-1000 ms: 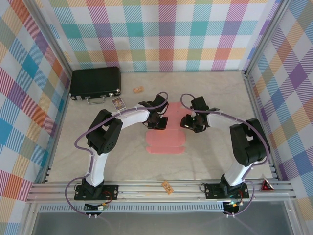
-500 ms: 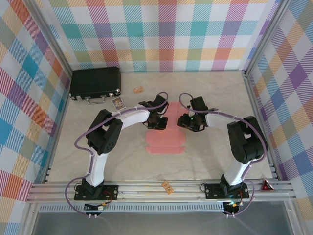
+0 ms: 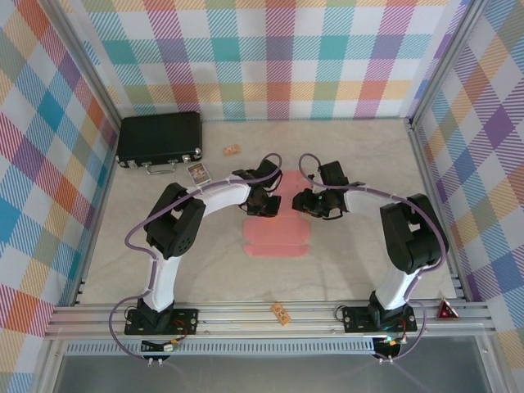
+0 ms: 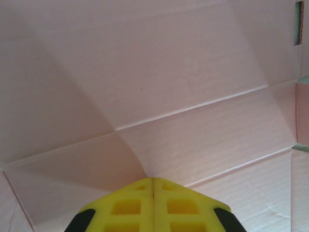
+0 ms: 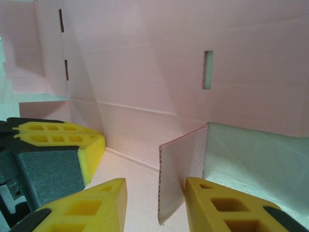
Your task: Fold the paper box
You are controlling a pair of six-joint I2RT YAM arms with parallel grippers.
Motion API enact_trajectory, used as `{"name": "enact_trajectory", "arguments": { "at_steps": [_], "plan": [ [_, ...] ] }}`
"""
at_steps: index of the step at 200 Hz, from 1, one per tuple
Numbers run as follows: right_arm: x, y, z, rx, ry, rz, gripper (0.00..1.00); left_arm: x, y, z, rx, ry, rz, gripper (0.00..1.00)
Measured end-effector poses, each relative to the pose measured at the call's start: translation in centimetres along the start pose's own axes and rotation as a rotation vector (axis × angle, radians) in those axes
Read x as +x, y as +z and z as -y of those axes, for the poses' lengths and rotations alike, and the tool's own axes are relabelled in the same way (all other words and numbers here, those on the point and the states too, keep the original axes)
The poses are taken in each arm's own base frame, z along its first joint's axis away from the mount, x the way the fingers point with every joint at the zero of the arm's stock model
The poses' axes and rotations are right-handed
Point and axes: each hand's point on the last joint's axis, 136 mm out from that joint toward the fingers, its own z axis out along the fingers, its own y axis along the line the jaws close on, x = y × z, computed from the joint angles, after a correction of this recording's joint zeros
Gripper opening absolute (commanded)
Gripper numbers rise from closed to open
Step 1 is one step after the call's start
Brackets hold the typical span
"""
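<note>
Your right claw (image 5: 155, 181) slid left and narrowed, jaws apart astride an upright flap (image 5: 181, 174) | left claw (image 4: 153, 180) pinched closed, tips on the paper box (image 3: 278, 237) | box lies mid-frame on counter (image 3: 360, 254)

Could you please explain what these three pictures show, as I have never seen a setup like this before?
This is a robot with a left arm and a right arm, bolted side by side at a table. Each ends in a two-finger, yellow-tipped end effector. The overhead picture looks down from above and behind the arms. The other two pictures come from a camera on each wrist.

On the table lie the salmon-pink paper box, which is a creased card sheet with flaps, and a black case at the far left.

The left end effector is shut, its tip down at the card. The right end effector is open, with a small upright flap between its fingers. Nothing is gripped yet.
</note>
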Motion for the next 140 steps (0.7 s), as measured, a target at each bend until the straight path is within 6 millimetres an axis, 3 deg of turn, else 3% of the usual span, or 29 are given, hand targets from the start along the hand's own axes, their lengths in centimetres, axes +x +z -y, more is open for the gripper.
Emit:
{"name": "enact_trajectory", "arguments": {
  "at_steps": [61,140],
  "plan": [
    [0.2,1.4,-0.2,-0.023,-0.001,-0.037,0.32,-0.1,0.0,-0.1,-0.006,0.0,0.003,0.0],
    [-0.5,0.2,-0.3,0.014,-0.011,0.004,0.35,-0.2,-0.2,-0.2,-0.019,0.028,0.003,0.0]
  ]
}}
